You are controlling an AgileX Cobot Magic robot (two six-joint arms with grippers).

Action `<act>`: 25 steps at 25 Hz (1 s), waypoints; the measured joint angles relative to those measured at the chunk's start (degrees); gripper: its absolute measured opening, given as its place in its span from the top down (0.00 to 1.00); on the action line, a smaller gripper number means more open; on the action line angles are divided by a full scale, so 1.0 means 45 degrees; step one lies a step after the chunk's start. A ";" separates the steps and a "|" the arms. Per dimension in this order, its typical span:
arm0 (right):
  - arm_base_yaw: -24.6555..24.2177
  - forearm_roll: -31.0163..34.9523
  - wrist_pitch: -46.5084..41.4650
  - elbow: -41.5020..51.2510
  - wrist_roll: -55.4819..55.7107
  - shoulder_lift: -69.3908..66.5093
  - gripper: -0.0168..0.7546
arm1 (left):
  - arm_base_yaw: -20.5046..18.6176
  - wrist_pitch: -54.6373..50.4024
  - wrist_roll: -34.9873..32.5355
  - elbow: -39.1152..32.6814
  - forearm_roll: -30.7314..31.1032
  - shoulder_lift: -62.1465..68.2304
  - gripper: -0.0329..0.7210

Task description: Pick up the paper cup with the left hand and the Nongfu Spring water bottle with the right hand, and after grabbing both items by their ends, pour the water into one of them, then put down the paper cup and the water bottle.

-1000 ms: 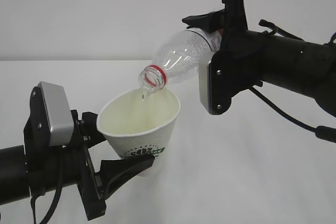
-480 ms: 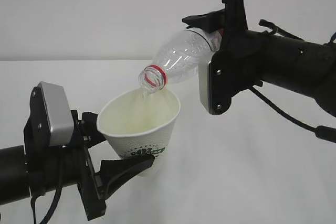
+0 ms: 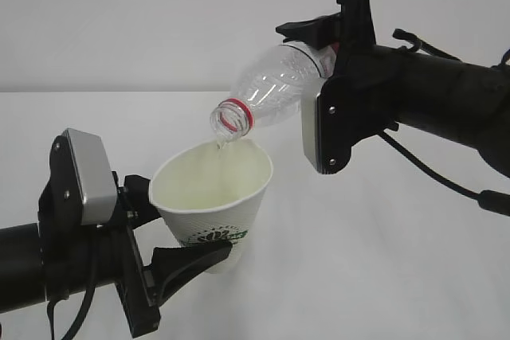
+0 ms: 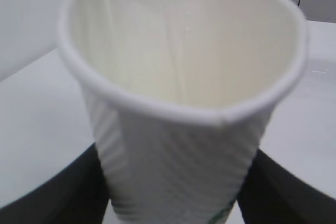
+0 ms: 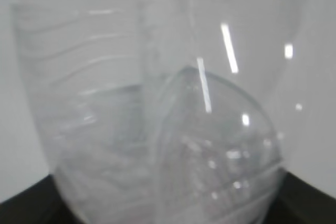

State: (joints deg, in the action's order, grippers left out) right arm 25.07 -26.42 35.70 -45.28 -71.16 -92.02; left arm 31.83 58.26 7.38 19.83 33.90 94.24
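The paper cup (image 3: 213, 197), white with a green logo, is held upright above the table, and my left gripper (image 3: 177, 238) is shut on its lower end. In the left wrist view the paper cup (image 4: 178, 135) fills the frame, with a dark finger (image 4: 50, 200) on each side. The Nongfu Spring water bottle (image 3: 269, 91) is tipped mouth-down to the left, its red neck ring (image 3: 239, 114) just over the cup's rim. My right gripper (image 3: 317, 57) is shut on its base end. A thin stream of water (image 3: 220, 146) falls into the cup and runs down the inner wall (image 4: 176, 56). The clear bottle (image 5: 157, 103) fills the right wrist view.
A white table (image 3: 382, 260) lies under both arms, with a plain pale wall (image 3: 143, 21) behind it. A black cable (image 3: 434, 174) hangs below the right arm. Nothing else stands on the table in view.
The left gripper and the cup have sunk slightly. The bottle and right arm have stayed put, and water still runs.
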 joint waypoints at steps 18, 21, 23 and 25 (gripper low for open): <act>0.0000 0.0000 0.0018 0.0000 -0.0060 0.0000 0.32 | 0.0000 -0.0155 0.0000 0.0000 0.0000 0.0000 0.28; 0.0000 0.0000 0.0018 0.0000 -0.0078 0.0000 0.32 | 0.0000 -0.0164 0.0000 0.0000 0.0000 0.0000 0.28; 0.0000 0.0000 0.0018 0.0000 -0.0089 0.0000 0.32 | 0.0000 -0.0164 0.0000 0.0000 0.0000 0.0000 0.28; 0.0000 0.0000 0.0018 0.0000 -0.0089 0.0000 0.32 | 0.0000 -0.0164 0.0000 0.0000 0.0000 0.0000 0.28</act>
State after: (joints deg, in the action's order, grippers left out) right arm 25.07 -26.42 35.78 -45.28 -71.56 -92.02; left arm 31.83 57.52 7.38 19.83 33.90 94.24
